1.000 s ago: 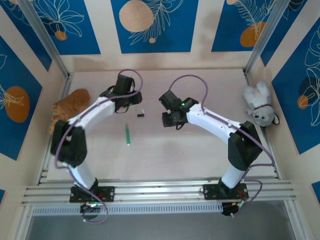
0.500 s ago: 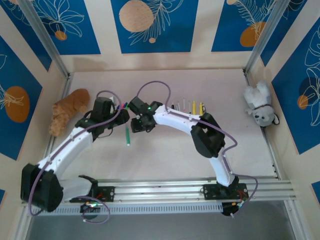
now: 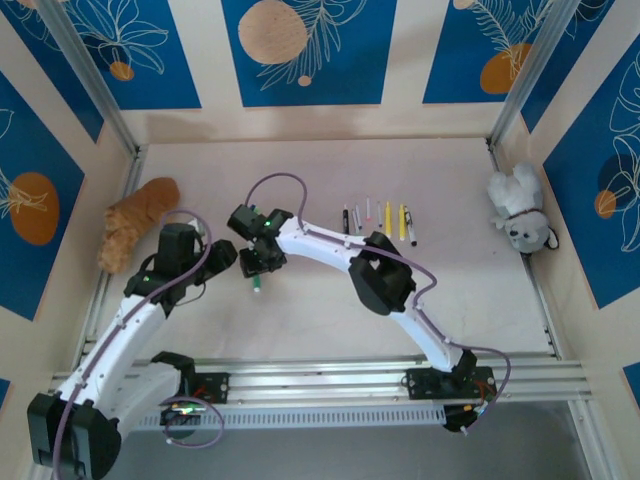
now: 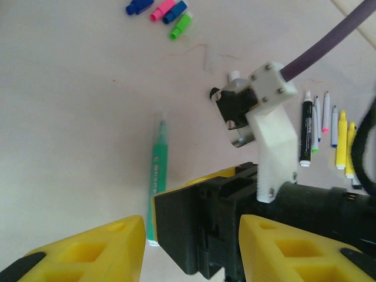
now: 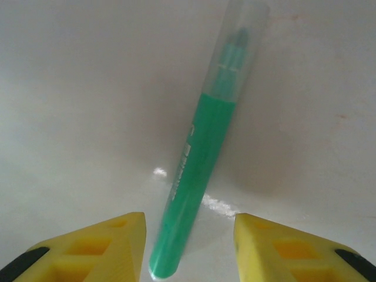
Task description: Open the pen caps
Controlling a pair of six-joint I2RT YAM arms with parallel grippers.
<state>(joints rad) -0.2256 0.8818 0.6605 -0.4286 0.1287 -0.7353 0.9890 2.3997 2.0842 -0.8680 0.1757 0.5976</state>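
top: my right gripper (image 3: pixel 262 260) hangs over the green pen (image 3: pixel 257 284), left gripper (image 3: pixel 218 262) just left of it, I reckon to steady it | left wrist: left fingers (image 4: pixel 88 249) spread, empty; loose caps (image 4: pixel 164 10) lie well beyond the pen | right wrist: fingers (image 5: pixel 88 249) parted, straddling the pen on the table, clear cap (image 5: pixel 238 53) still on

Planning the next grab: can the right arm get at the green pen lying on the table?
Probably yes: the green pen lies bare on the table between its open fingers, with nothing in the way.
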